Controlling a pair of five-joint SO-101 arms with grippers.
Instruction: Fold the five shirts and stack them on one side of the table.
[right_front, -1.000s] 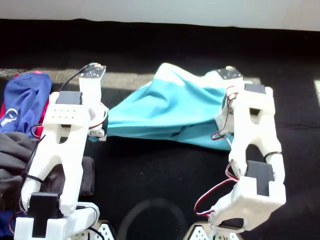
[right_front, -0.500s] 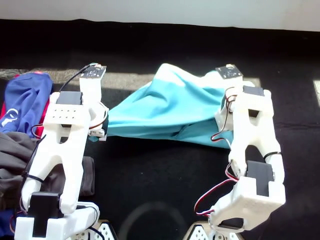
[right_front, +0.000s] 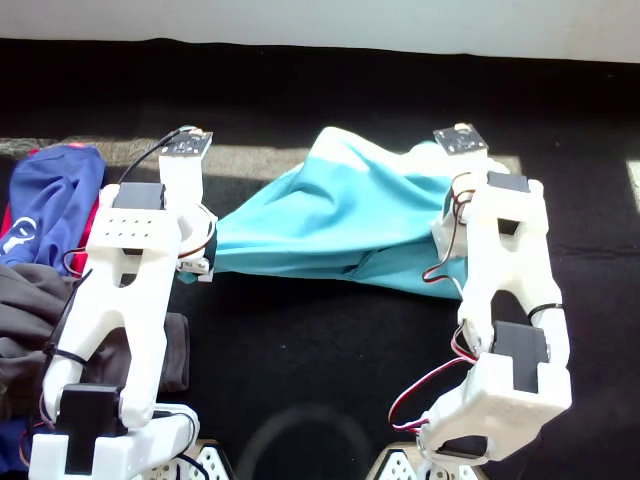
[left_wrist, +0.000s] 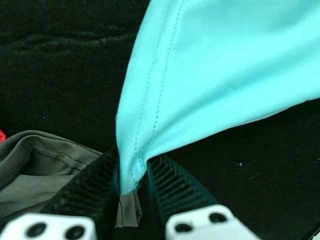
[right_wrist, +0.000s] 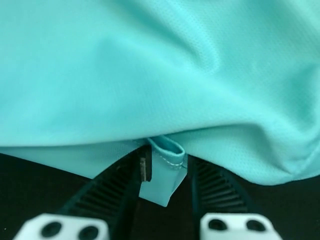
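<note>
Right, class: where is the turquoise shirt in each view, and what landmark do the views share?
High view: the shirt spans mid-table, stretched between both arms.
Left wrist view: its corner is pinched in the left gripper, with the cloth fanning away.
Right wrist view: it drapes broadly beyond the right gripper, which is closing on a hem fold.
Shared landmark: the black table under the shirt.

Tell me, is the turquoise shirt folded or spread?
Not folded: the turquoise shirt is stretched between the left pincer and right pincer, only the left gripping it.
</note>
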